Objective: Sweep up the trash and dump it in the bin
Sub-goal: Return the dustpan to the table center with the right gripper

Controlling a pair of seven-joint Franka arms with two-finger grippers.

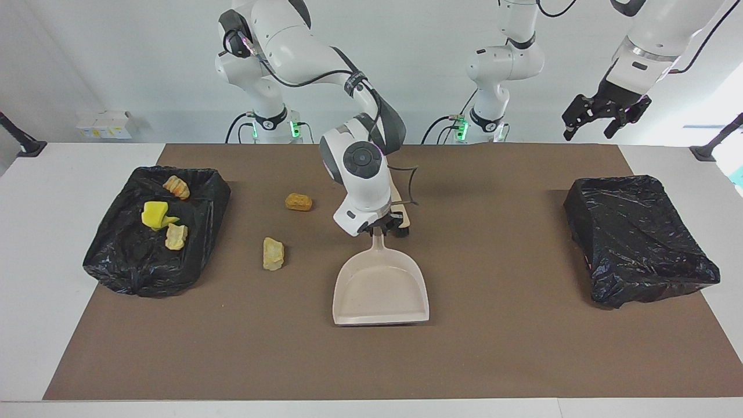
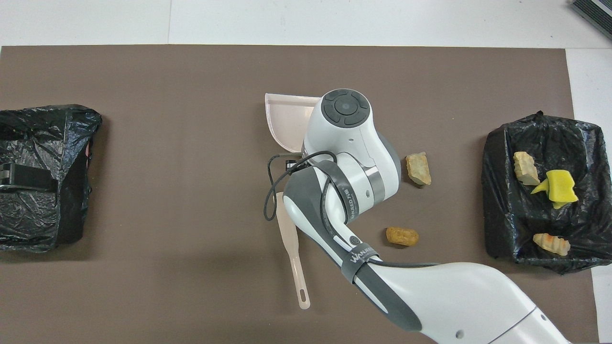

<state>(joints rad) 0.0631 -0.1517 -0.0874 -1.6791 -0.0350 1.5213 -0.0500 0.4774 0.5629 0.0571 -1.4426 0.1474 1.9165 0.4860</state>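
My right gripper (image 1: 378, 225) is shut on the handle of the beige dustpan (image 1: 380, 290) at the middle of the mat. The pan's open mouth faces away from the robots. In the overhead view the arm covers most of the dustpan (image 2: 286, 119). Two pieces of trash lie loose on the mat toward the right arm's end: an orange lump (image 1: 298, 201) (image 2: 402, 236) and a tan lump (image 1: 273, 253) (image 2: 418, 168). The black-lined bin (image 1: 133, 273) (image 2: 497, 215) at that end holds three pieces. My left gripper (image 1: 603, 119) hangs open, high over the left arm's end.
The beige brush (image 2: 294, 253) lies beside the dustpan handle, with its bristles (image 1: 401, 231) showing past the right arm. A second black-bagged bin (image 1: 638, 238) (image 2: 43, 177) sits at the left arm's end of the brown mat.
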